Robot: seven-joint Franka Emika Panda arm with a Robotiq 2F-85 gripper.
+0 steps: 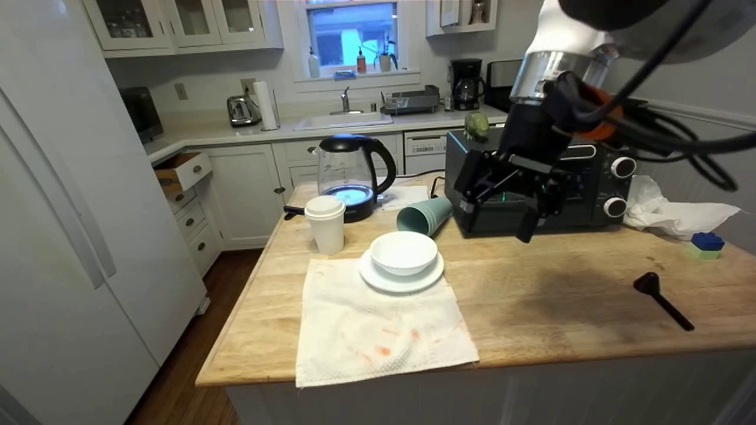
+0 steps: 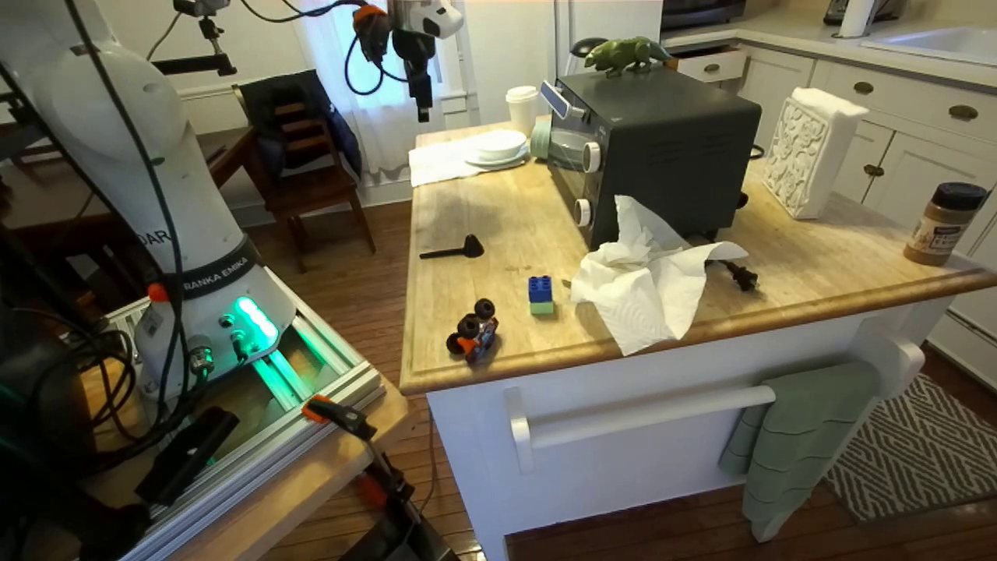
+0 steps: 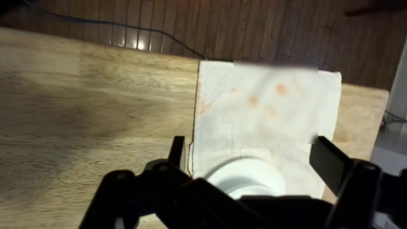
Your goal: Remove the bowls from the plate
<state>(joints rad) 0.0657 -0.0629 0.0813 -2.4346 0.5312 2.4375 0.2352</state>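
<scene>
In an exterior view, a white bowl (image 1: 404, 251) rests on the plate (image 1: 401, 285), set at the edge of a cloth (image 1: 378, 330) on the bench (image 1: 531, 319); the end effector (image 1: 497, 217) hangs well apart. In an exterior view, both lie near a lidded cup (image 2: 522, 109). In the wrist view, the fingers (image 3: 330, 163) stand wide apart.

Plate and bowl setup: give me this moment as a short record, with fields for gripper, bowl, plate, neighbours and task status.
Gripper: open, holding nothing, raised above the wooden tabletop
Bowl: white, upright on the plate; one rim shows, nested bowls cannot be ruled out
Plate: white, flat, at least partly on the orange-marked cloth
Neighbours: lidded white cup, upright; pale green cups, nested, lying on their side
Task status: bowl not yet removed from the plate
</scene>
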